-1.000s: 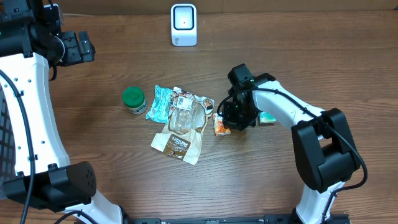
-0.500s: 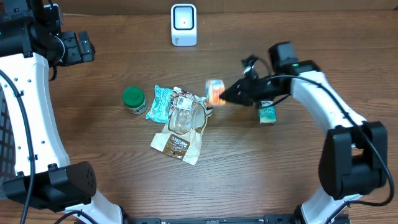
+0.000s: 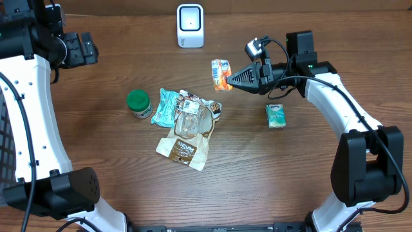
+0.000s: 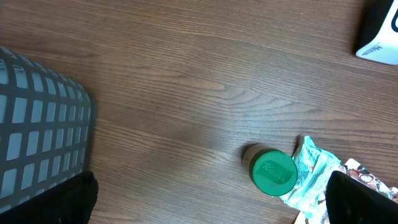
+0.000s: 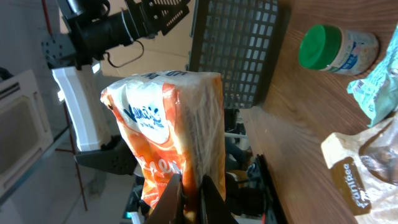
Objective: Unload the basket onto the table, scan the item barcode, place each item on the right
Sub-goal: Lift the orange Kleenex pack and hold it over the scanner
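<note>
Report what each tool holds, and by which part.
The right tool pinches the orange packet by its end edge; the left tool is open, holding nothing.

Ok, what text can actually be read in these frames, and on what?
Nothing reads for certain.
orange packet: blue brand word, too blurred.
brown pouch: white lettering, too small.
green lid: raised lettering, unreadable.
teal box: print too small.
white scanner: blue word, cut off.
</note>
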`<state>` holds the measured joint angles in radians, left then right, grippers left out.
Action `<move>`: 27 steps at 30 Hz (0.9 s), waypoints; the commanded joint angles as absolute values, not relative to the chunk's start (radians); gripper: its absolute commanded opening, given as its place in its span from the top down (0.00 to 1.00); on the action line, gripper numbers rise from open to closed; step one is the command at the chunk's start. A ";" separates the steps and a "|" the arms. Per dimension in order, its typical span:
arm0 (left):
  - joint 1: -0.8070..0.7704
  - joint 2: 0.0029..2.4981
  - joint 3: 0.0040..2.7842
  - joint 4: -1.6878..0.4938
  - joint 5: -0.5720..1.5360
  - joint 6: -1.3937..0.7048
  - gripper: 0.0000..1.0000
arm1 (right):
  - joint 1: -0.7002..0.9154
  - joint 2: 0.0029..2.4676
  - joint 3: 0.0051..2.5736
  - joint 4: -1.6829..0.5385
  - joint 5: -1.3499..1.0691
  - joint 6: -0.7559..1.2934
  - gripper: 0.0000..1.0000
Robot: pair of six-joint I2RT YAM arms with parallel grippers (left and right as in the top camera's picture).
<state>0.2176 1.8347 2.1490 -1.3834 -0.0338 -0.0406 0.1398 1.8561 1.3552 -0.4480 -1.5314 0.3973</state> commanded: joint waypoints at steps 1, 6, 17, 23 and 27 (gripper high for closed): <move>0.216 1.844 2.147 -1.383 -0.025 -0.014 0.00 | 0.143 1.836 1.373 -0.409 -1.569 0.499 0.96; 0.216 1.844 2.147 -1.383 -0.025 -0.014 0.00 | 0.143 1.836 1.373 -0.398 -1.478 0.545 0.96; 0.216 1.844 2.147 -1.383 -0.025 -0.014 0.01 | 0.218 1.837 1.430 -0.753 -0.701 0.469 0.96; 0.216 1.844 2.147 -1.383 -0.026 -0.014 0.00 | 0.319 1.880 1.769 -0.961 -0.260 0.440 0.96; 0.216 1.844 2.147 -1.383 -0.025 -0.014 0.01 | 0.391 1.954 1.992 -0.966 0.029 0.409 0.96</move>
<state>0.2176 1.8347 2.1487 -1.3834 -0.0341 -0.0406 0.3424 1.9011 1.8416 -0.9730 -0.3096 0.4541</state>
